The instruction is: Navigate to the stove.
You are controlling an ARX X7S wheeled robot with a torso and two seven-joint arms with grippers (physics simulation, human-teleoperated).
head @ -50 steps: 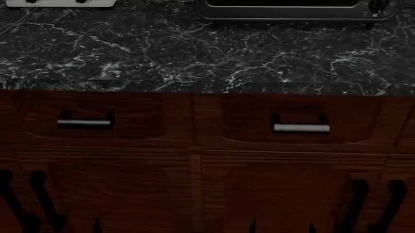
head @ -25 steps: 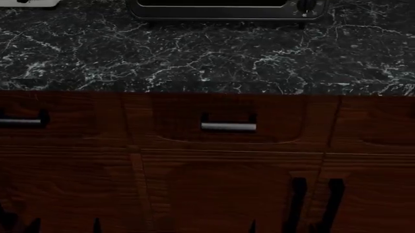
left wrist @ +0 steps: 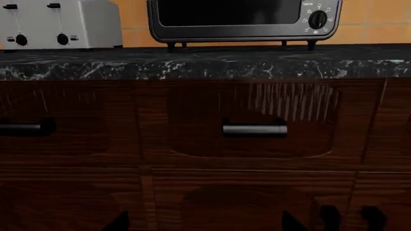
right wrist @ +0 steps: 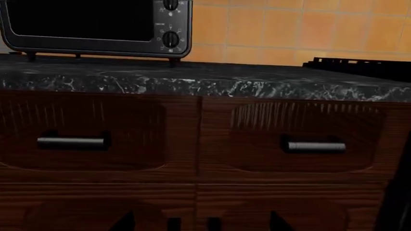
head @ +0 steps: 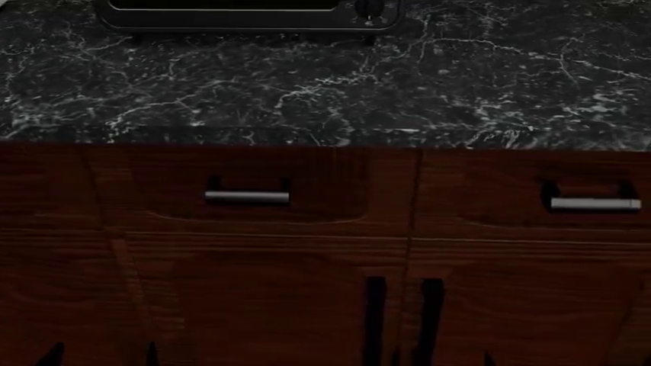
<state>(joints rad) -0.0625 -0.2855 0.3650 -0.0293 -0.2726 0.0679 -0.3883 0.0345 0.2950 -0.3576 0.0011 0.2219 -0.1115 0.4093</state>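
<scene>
Only a thin black strip of the stove [right wrist: 359, 64] shows, at counter height past the end of the countertop in the right wrist view. Its knobs, oven door and handle are out of view. A dark edge [right wrist: 397, 207] runs down beside the last cabinet below it. The stove does not show in the head view or the left wrist view. My left gripper [left wrist: 205, 224] and right gripper [right wrist: 202, 224] are open and empty. Only their dark fingertips [left wrist: 121, 222] [right wrist: 123, 222] show, held low in front of the wooden cabinets.
A black marble countertop [head: 325, 84] runs over dark wooden drawers with silver bar handles [head: 247, 197] and doors with black vertical handles [head: 374, 320]. A small grey toaster oven [left wrist: 244, 19] and a silver toaster [left wrist: 61, 24] stand on it against an orange tiled wall [right wrist: 289, 29].
The head view has shifted to the right along the counter. The toaster oven and drawer handles have slid left in view, and a second drawer handle has come in at the right.
</scene>
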